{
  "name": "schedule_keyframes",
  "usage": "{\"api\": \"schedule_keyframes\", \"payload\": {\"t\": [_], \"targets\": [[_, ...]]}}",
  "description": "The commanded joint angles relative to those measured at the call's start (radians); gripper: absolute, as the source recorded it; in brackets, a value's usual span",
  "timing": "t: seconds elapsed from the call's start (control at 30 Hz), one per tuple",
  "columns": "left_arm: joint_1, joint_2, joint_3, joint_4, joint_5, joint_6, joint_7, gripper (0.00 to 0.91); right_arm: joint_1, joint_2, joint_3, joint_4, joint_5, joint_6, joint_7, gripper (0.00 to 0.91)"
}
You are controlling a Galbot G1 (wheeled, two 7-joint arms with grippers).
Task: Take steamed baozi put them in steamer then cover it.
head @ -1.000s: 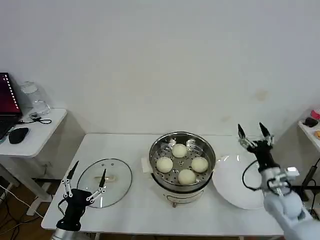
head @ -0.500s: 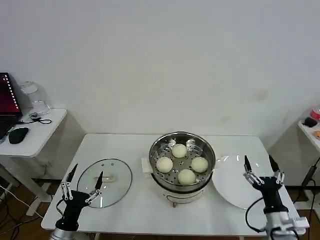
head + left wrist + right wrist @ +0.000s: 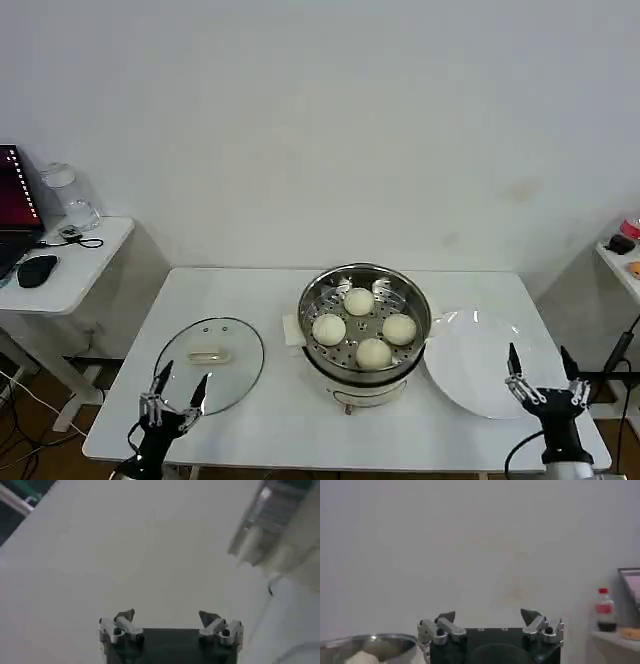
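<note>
The shiny steel steamer (image 3: 365,292) stands uncovered at the table's middle. On its perforated tray lie several cream-white baozi (image 3: 359,302). The round glass lid (image 3: 210,362) rests flat on the table to the steamer's left. My left gripper (image 3: 179,390) hovers open, fingers up, at the lid's near edge by the table front. My right gripper (image 3: 541,371) stands open, fingers up, at the near right of the white plate (image 3: 480,365). In the right wrist view the steamer rim (image 3: 367,642) and one baozi (image 3: 362,658) show low beside my open right gripper (image 3: 487,616). The left wrist view shows my left gripper (image 3: 167,615) open.
A white side table (image 3: 62,268) with a mouse, a jar and a laptop edge stands to the far left. Another shelf with small items (image 3: 622,243) is at the far right. A white wall rises behind the table.
Both arms have dropped and pulled back toward the table's front edge; the right gripper came down from above the plate's far side. Both grippers stayed open. The baozi and lid have not moved.
</note>
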Motion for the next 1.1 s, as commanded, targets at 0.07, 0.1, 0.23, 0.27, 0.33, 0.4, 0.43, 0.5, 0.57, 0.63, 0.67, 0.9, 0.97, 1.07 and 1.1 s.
{"api": "schedule_keyframes", "payload": {"t": [0.07,0.1,0.23,0.27,0.33,0.4,0.43,0.5,0.57,0.63,0.67,0.9,0.97,1.07,1.1], "targets": [[-0.097,0.041,0.059,0.095,0.169,0.107,-0.013,0.907,-0.021,0.049,0.018,-0.038,-0.041,0.012,-0.014,0.907],[-0.111,0.038,0.061,0.112,0.174,0.101,-0.020,0.907,-0.021,0.054,0.016,-0.041,-0.047,0.015,-0.014,0.907],[-0.136,0.045,0.061,0.160,0.188,0.111,0.029,0.907,-0.033,0.073,0.011,-0.037,-0.051,0.024,-0.018,0.907],[-0.142,0.048,0.061,0.172,0.184,0.120,0.034,0.907,-0.037,0.075,0.011,-0.037,-0.052,0.027,-0.018,0.907],[-0.155,0.046,0.059,0.196,0.176,0.123,0.032,0.907,-0.046,0.080,0.013,-0.035,-0.054,0.031,-0.020,0.907],[-0.161,0.047,0.059,0.197,0.173,0.138,0.052,0.907,-0.046,0.088,0.010,-0.045,-0.063,0.038,-0.020,0.907],[-0.163,0.046,0.060,0.198,0.167,0.142,0.055,0.907,-0.045,0.091,0.006,-0.050,-0.067,0.039,-0.020,0.907],[-0.177,0.039,0.061,0.198,0.154,0.168,0.076,0.907,-0.044,0.096,-0.001,-0.053,-0.079,0.041,-0.020,0.907],[-0.199,0.039,0.067,0.209,0.148,0.178,0.087,0.907,-0.047,0.111,-0.012,-0.039,-0.088,0.040,-0.023,0.907],[-0.220,0.042,0.072,0.217,0.147,0.188,0.094,0.907,-0.049,0.116,-0.014,-0.031,-0.089,0.040,-0.024,0.907],[-0.234,0.048,0.077,0.221,0.148,0.195,0.104,0.907,-0.055,0.120,-0.015,-0.021,-0.095,0.041,-0.026,0.907],[-0.293,0.068,0.103,0.242,0.092,0.260,0.137,0.907,-0.090,0.136,-0.008,0.017,-0.094,0.050,-0.034,0.907],[-0.303,0.070,0.105,0.258,0.073,0.263,0.156,0.907,-0.098,0.143,-0.007,0.024,-0.095,0.053,-0.036,0.907],[-0.307,0.070,0.108,0.264,0.069,0.273,0.173,0.907,-0.105,0.152,-0.007,0.028,-0.098,0.058,-0.039,0.907],[-0.307,0.070,0.109,0.264,0.066,0.277,0.177,0.907,-0.106,0.154,-0.007,0.029,-0.099,0.059,-0.040,0.907]]}}
